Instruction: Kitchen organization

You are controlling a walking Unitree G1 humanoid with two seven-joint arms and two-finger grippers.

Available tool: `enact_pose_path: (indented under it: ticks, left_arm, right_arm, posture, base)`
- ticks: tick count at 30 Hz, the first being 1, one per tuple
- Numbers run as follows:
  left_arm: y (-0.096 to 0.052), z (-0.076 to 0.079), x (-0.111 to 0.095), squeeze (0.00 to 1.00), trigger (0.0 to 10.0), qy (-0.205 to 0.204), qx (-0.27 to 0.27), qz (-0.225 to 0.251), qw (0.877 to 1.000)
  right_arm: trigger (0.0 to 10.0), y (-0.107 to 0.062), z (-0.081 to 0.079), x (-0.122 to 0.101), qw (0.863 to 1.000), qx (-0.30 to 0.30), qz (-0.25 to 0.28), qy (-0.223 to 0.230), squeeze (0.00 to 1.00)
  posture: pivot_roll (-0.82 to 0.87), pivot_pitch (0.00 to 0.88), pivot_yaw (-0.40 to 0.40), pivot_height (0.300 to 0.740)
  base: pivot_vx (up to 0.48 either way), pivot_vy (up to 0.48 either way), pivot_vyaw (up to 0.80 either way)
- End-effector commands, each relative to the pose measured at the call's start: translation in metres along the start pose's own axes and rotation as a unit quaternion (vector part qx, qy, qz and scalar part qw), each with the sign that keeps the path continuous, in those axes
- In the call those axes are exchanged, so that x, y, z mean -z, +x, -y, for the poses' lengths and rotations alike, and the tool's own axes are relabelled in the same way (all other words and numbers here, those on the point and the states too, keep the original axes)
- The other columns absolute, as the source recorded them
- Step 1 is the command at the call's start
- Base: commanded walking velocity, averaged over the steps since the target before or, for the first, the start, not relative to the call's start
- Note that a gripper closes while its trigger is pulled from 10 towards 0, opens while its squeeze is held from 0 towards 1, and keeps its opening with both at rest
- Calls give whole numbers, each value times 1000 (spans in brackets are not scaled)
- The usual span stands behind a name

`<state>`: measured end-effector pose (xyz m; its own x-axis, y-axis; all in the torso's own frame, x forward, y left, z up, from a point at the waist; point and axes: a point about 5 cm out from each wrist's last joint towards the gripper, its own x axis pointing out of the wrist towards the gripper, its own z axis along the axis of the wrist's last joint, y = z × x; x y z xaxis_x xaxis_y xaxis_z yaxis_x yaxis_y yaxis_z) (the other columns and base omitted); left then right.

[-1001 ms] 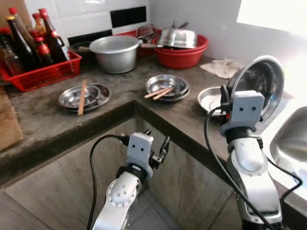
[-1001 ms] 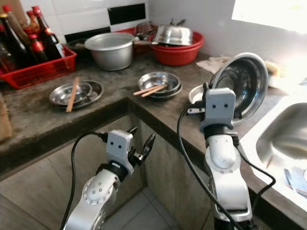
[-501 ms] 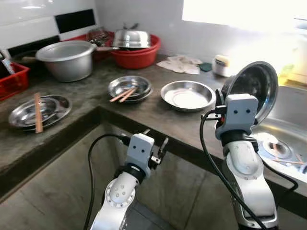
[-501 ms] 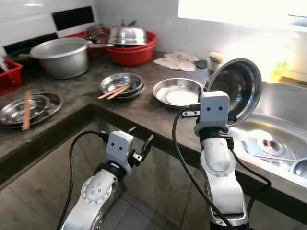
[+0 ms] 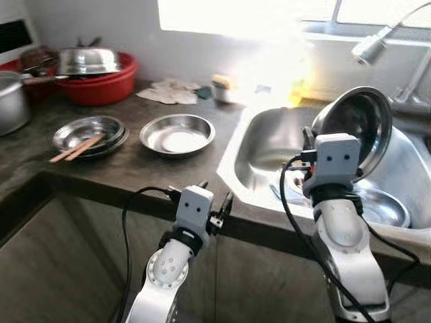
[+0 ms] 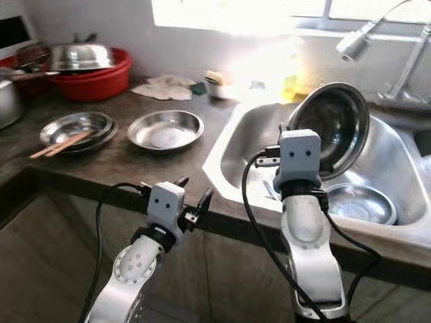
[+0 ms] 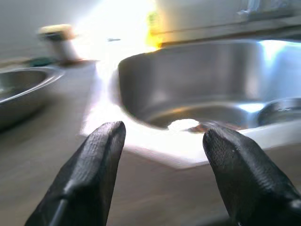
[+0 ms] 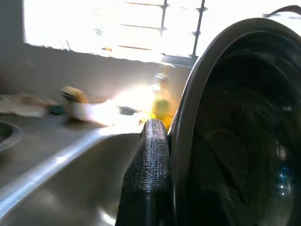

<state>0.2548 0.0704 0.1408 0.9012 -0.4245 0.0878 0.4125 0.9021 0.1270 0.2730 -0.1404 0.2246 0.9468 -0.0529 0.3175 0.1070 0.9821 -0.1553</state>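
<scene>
Steel bowl pinched upright in right end effector

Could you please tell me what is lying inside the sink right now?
A steel bowl rests on the bottom of the sink. The steel dish clamped in the right gripper covers part of the basin behind it.

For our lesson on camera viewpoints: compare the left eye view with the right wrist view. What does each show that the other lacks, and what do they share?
Left eye view alone: the left gripper, open at the counter edge; a plate with chopsticks; an empty steel dish; a red basin; the tap.

Right wrist view alone: a close look at the black finger pressed against the bowl's rim.

Both: the steel bowl held on edge by the right gripper, the sink and the bright window.
</scene>
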Motion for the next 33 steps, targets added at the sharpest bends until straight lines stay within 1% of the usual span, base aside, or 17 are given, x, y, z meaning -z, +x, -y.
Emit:
enact_pose_path:
  ticks: [1, 4, 5, 6, 11, 14, 24, 26, 28, 31, 32, 33]
  left_arm:
    - [1, 2, -3, 0, 10000, 3, 3, 4, 1000]
    - [1, 2, -2, 0, 10000, -13, -1, -3, 1000]
    - [1, 1, -2, 0, 10000, -11, -4, -3, 1000]
    - [1, 1, -2, 0, 10000, -11, -5, -3, 1000]
    - [1, 0, -3, 0, 10000, -1, -9, 4, 1000]
    - [1, 2, -3, 0, 10000, 8, -4, 4, 1000]
    - [0, 2, -1, 0, 10000, 6, -4, -2, 1000]
    - [0, 2, -1, 0, 10000, -3, -3, 0, 1000]
    - [0, 0, 0, 0, 10000, -8, -10, -7, 1000]
    - [0, -1, 1, 0, 10000, -8, -13, -8, 1000]
    - [0, -1, 1, 0, 10000, -8, -13, -9, 1000]
    - [0, 0, 1, 0, 10000, -8, -13, -9, 1000]
  right_arm:
    - [0, 3, 2, -6, 1000, 7, 12, -2, 0]
    - [0, 4, 0, -6, 1000, -3, 10, -3, 0]
    - [2471, 5, 0, -6, 1000, -4, 10, -5, 0]
    - [10000, 5, 0, -5, 1000, -5, 6, -4, 0]
    - [10000, 11, -1, -4, 1000, -16, 0, -6, 0]
    - [10000, 17, 0, -4, 1000, -23, -3, -7, 0]
    - [10000, 29, 4, -6, 999, -40, -4, -18, 0]
    - [10000, 33, 4, -6, 999, -44, -7, -20, 0]
    - [10000, 34, 4, -6, 998, -51, -9, -21, 0]
    - [10000, 39, 4, -4, 997, -74, -24, -27, 0]
    - [10000, 41, 3, -1, 994, -88, -44, -43, 0]
    - [10000, 43, 5, 1, 994, -85, -55, -43, 0]
  posture:
    - [91, 0, -12, 740]
    - [91, 0, -12, 740]
    - [91, 0, -12, 740]
    - [91, 0, -14, 740]
    - [92, 0, -17, 740]
    - [93, 0, -20, 740]
    - [96, 0, -23, 740]
    - [97, 0, -24, 740]
    - [96, 0, -23, 740]
    - [98, 0, -25, 740]
    - [98, 0, -24, 740]
    - [98, 0, -25, 740]
  base:
    - [330, -345, -800]
    - [182, 0, -521]
    - [0, 0, 0]
    - [0, 0, 0]
    - [0, 0, 0]
    - [332, -216, 0]
    - [362, -310, 0]
    - [469, 0, 0]
    - [0, 0, 0]
    - [0, 0, 0]
    - [0, 0, 0]
    - [0, 0, 0]
